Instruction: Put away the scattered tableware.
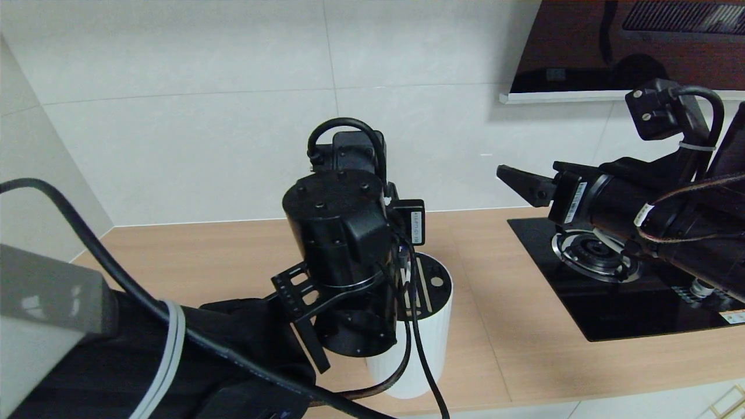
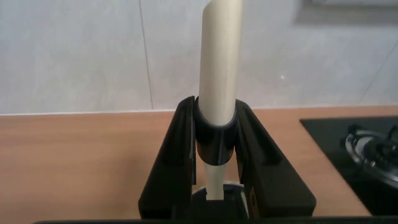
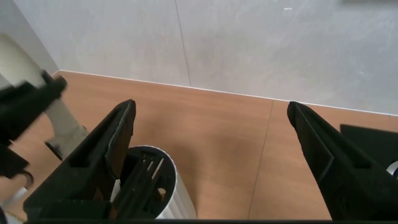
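Our left hand [image 2: 216,134] is clenched on a cream-handled utensil [image 2: 219,56]. It grips partway along the shaft, and the handle stands near upright, so the long axis points down toward the white utensil holder [image 1: 428,326] on the worktop [image 1: 204,256]. The hand sits above and to the left of the holder's slotted dark lid [image 1: 433,282]. The utensil's lower end is not yet in a slot. We judge the coming move to be down and to the right, toward the holder. Our right hand [image 1: 524,185] hangs released, off toward the hob [image 1: 611,314] and farther from the holder.
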Controlling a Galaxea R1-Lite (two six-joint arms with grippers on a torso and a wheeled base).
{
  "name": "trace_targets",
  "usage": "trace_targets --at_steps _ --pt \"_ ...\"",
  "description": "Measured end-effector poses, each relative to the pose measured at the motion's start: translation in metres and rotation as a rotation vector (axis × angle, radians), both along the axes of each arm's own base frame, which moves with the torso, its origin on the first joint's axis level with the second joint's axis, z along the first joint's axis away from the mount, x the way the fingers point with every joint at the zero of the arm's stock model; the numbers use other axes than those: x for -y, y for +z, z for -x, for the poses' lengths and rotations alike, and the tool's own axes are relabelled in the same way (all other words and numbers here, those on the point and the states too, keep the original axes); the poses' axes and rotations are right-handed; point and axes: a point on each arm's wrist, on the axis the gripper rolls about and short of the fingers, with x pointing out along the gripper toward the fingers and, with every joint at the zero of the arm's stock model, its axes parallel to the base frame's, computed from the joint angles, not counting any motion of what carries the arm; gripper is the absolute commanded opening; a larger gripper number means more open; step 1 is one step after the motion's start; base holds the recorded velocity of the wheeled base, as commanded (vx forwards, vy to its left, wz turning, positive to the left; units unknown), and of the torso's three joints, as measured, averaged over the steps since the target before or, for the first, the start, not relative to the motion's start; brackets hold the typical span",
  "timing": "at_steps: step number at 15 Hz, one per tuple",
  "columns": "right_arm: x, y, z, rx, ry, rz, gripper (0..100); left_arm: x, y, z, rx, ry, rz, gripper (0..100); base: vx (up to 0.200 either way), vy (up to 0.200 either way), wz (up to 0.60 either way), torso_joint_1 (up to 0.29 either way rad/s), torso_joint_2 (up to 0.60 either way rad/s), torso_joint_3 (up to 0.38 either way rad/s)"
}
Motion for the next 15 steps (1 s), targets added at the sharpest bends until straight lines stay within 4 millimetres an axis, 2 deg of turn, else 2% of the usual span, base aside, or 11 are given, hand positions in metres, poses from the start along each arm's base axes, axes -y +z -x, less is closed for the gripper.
trace_targets --at_steps 6,15 --pt "0.0 -0.001 0.0 -0.002 0.001 0.001 100 0.009 -0.035 -0.002 -0.028 -0.005 -0.028 0 0.0 0.0 0.0 0.0 0.0 0.0" --pt "0.0 0.0 0.0 0.001 0.001 -0.001 100 0.017 -0.07 0.008 -0.092 -0.045 -0.086 0 0.0 0.0 0.0 0.0 0.0 0.0"
